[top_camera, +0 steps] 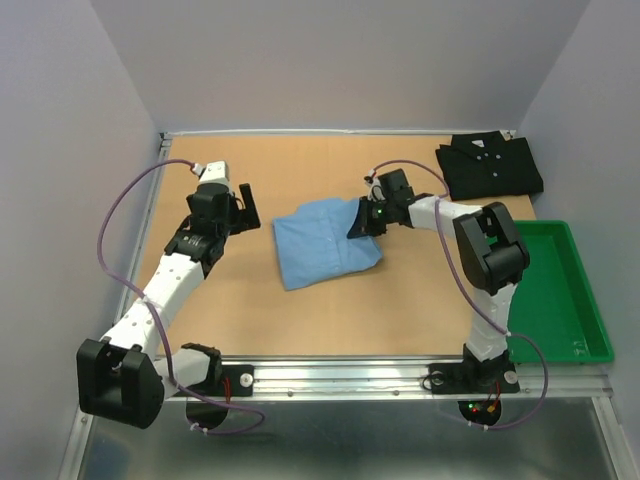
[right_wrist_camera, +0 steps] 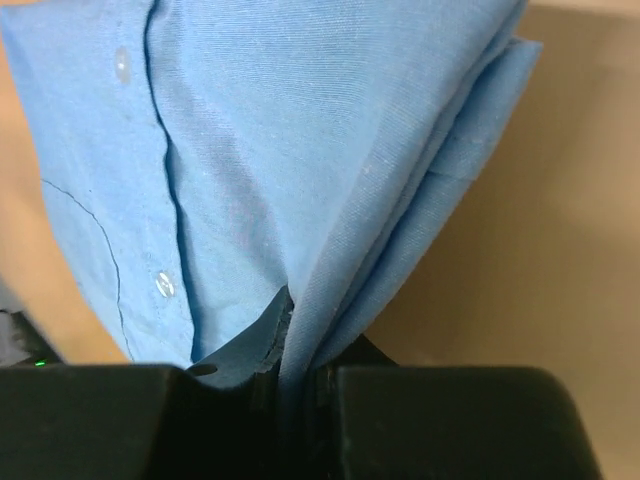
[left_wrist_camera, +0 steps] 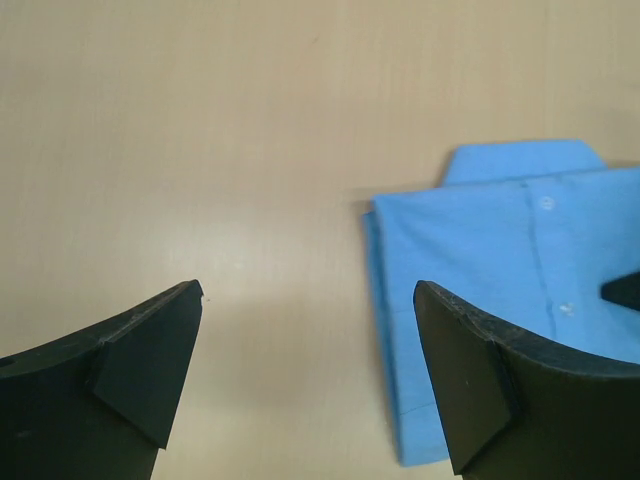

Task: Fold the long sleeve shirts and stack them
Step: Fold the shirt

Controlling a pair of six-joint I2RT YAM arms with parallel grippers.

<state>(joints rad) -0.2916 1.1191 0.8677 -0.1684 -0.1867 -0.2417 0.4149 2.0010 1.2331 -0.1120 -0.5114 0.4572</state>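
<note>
Thin woven cloth on the light blue shirt [top_camera: 325, 243], matt, softly creased, small glossy buttons. The black shirt [top_camera: 490, 165] is matt cloth too. The table [top_camera: 250, 310] is smooth matt wood-look board. The green tray [top_camera: 555, 300] is smooth plastic. The left claw [left_wrist_camera: 309, 290] is matt black plastic, faintly grainy. The front rail [top_camera: 350, 372] is brushed metal.

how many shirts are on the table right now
2. The light blue shirt lies folded in the middle, one edge pinched by the right gripper. The black shirt sits folded at the far right corner. No others show.
</note>
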